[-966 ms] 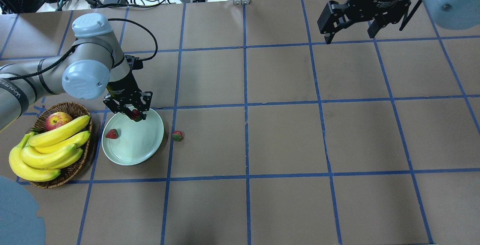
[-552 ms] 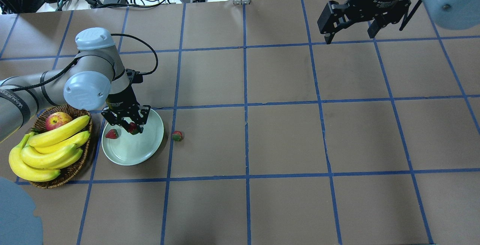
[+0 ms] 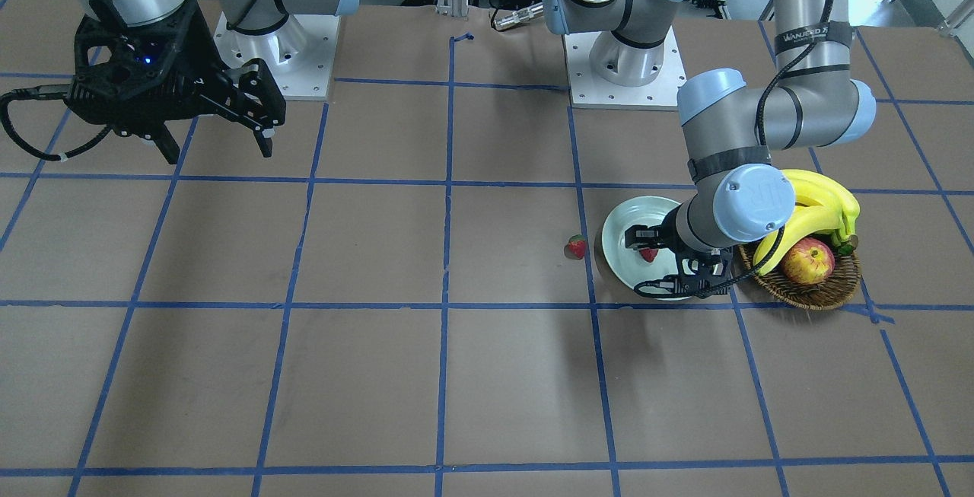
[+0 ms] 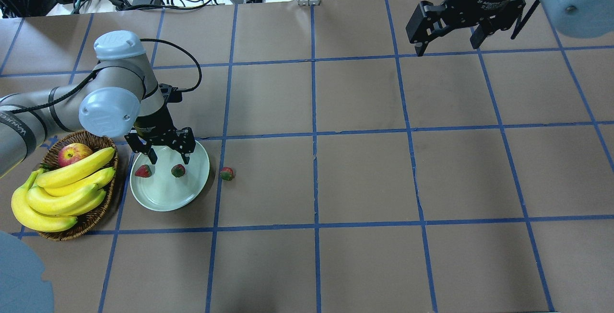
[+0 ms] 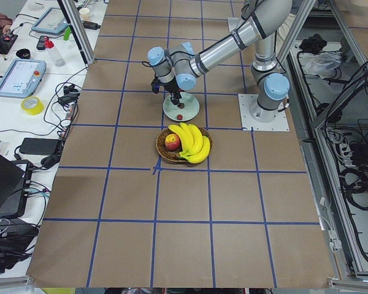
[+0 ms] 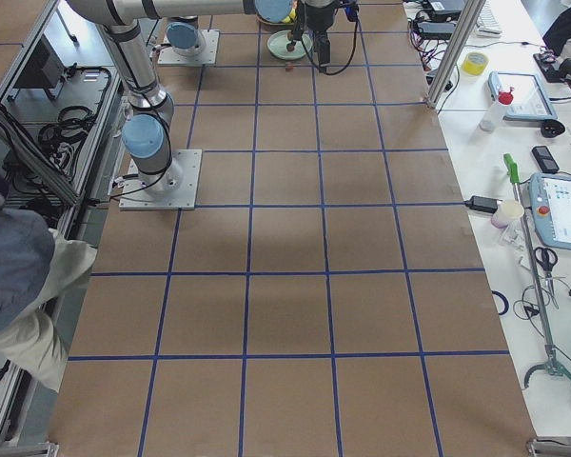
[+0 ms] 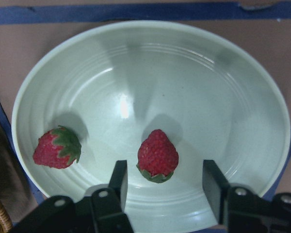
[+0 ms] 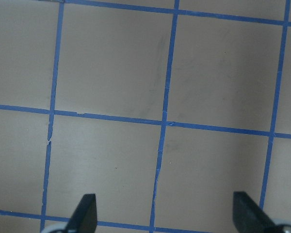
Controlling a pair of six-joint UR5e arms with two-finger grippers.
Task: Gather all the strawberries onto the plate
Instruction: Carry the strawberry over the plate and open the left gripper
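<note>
The pale green plate (image 4: 165, 195) lies on the table's left side. Two strawberries lie in it: one near its left rim (image 4: 142, 171) and one in the middle (image 4: 178, 170). Both show in the left wrist view (image 7: 57, 148) (image 7: 157, 154). The third strawberry (image 4: 226, 174) lies on the table just right of the plate, and also shows in the front view (image 3: 577, 246). My left gripper (image 4: 170, 160) is open and empty, over the plate's far part, just above the middle strawberry. My right gripper (image 4: 448, 47) is open and empty, high over the far right of the table.
A brown wicker basket (image 4: 96, 217) with several bananas (image 4: 62, 193) and a red-yellow apple (image 4: 73, 154) stands close to the plate's left. Cables and electronics lie beyond the table's far edge. Blue tape lines grid the brown tabletop.
My left gripper carried a strawberry over the plate, opened and let it go. The strawberry now lies in the plate's middle. The right arm has not moved.
</note>
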